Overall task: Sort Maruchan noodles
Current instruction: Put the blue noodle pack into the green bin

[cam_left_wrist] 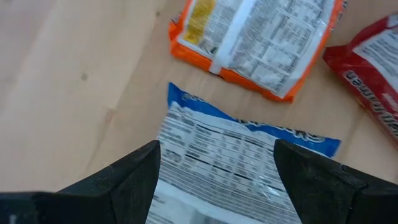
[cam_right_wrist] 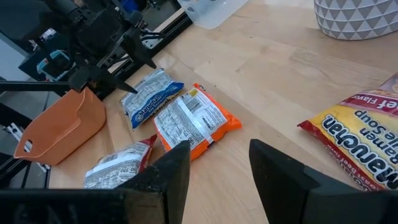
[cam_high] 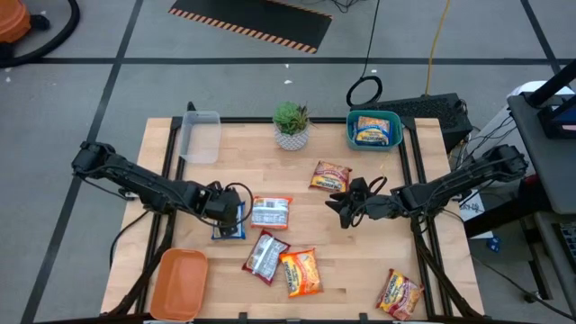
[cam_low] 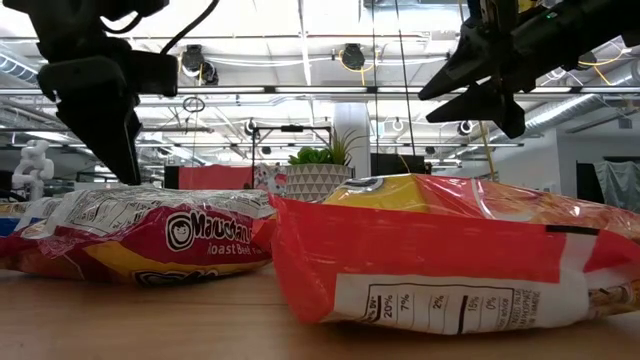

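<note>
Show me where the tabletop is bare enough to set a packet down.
Bare wood lies between the clear tray and the left tool, and between the right tool and the corner packet. Crowded: the centre cluster around the orange-edged packet.

Seven Maruchan packets show around me: a blue-white packet lies flat, print side up, at mid-left, and just right of it lies an orange packet, also print side up. Nearer lie a red-silver packet and an orange-yellow packet side by side. A yellow-red packet lies centre-right, another at the near right corner, and a blue-yellow one sits in the teal tray at far right.
</note>
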Action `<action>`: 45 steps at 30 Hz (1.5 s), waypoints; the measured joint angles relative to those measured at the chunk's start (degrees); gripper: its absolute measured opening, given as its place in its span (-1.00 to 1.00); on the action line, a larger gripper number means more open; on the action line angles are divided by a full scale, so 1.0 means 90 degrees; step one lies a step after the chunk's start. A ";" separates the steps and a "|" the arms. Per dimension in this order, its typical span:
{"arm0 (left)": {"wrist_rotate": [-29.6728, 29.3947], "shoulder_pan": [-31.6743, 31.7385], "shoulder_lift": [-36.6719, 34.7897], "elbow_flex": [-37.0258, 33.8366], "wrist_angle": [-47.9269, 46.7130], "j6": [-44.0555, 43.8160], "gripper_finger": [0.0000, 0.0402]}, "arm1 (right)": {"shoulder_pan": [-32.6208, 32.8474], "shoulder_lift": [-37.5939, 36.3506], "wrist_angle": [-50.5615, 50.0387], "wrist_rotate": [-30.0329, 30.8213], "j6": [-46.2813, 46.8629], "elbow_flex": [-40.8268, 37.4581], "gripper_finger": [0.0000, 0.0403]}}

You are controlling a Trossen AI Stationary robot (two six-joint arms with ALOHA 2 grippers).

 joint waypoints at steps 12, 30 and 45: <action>-0.0141 -0.0011 0.0000 0.0000 0.0057 -0.0125 0.58 | 0.0015 0.0254 0.0132 -0.0216 -0.0041 0.0000 -0.22; -0.0329 0.0075 0.0000 0.0000 -0.0147 -0.0607 0.58 | 0.0050 0.0767 0.1122 -0.0525 -0.0143 0.0000 -0.22; -0.0696 0.0286 0.0713 0.0000 0.0230 -0.0612 0.58 | 0.0306 0.1018 0.1544 -0.0336 0.0185 0.0014 -0.22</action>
